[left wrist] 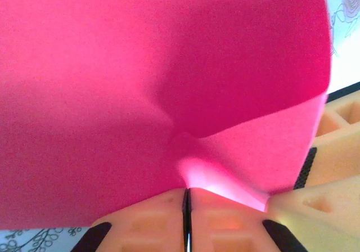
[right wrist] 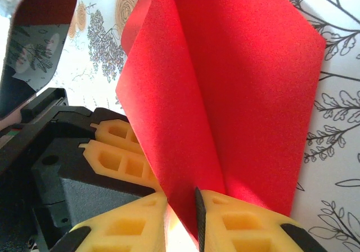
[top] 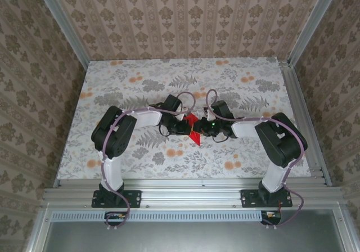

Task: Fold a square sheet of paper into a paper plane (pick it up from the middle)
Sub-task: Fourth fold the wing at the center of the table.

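The square sheet of paper (top: 193, 129) is bright red, creased and held up above the middle of the table between the two grippers. My left gripper (top: 183, 125) is shut on it. In the left wrist view the paper (left wrist: 140, 83) billows out from the closed jaws of the left gripper (left wrist: 187, 198). In the right wrist view the folded paper (right wrist: 225, 94) runs down between the jaws of my right gripper (right wrist: 183, 207). They stand slightly apart, with a bright gap on the left side of the sheet. The left gripper's fingers (right wrist: 121, 151) show just to the left.
The floral table (top: 185, 83) stretches behind and to both sides of the arms. Patterned walls (top: 185, 16) and an aluminium frame (top: 298, 106) enclose it. The right gripper's yellow fingers (left wrist: 337, 151) sit close at the right in the left wrist view.
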Available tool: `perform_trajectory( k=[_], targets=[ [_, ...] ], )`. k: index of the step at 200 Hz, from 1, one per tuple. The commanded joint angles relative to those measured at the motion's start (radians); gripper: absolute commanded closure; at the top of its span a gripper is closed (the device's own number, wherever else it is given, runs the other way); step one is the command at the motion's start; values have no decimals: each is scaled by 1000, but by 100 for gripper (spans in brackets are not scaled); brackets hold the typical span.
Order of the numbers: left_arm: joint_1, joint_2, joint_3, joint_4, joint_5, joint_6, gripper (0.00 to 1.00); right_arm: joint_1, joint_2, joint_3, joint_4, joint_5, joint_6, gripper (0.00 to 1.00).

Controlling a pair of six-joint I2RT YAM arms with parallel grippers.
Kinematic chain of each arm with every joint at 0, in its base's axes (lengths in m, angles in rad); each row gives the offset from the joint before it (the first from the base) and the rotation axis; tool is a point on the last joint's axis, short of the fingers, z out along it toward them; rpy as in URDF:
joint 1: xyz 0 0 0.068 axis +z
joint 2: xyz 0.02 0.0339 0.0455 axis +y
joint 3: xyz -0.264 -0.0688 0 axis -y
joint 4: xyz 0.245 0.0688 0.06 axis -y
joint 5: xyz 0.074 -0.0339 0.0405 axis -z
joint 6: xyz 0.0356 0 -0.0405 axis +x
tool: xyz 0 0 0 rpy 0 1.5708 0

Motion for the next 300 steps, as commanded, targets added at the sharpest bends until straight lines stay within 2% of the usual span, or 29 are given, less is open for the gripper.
perform_trajectory(
  k=[1, 53, 90, 141, 300],
  targets=[
    [12, 10, -45, 1, -96, -9, 89, 15, -10, -13, 23, 9, 14, 77],
    [20, -14, -85, 56, -63, -10, 92, 21, 11, -14, 58, 9, 31, 77],
    [41, -38, -126, 121, -31, -28, 100, 21, 26, -18, 78, -2, 41, 77],
    [59, -58, -163, 172, -1, -33, 100, 23, 40, -24, 78, -2, 41, 81],
    [98, -71, -251, 281, 32, -64, 100, 47, 91, 29, 89, 3, 50, 80]
  ],
)
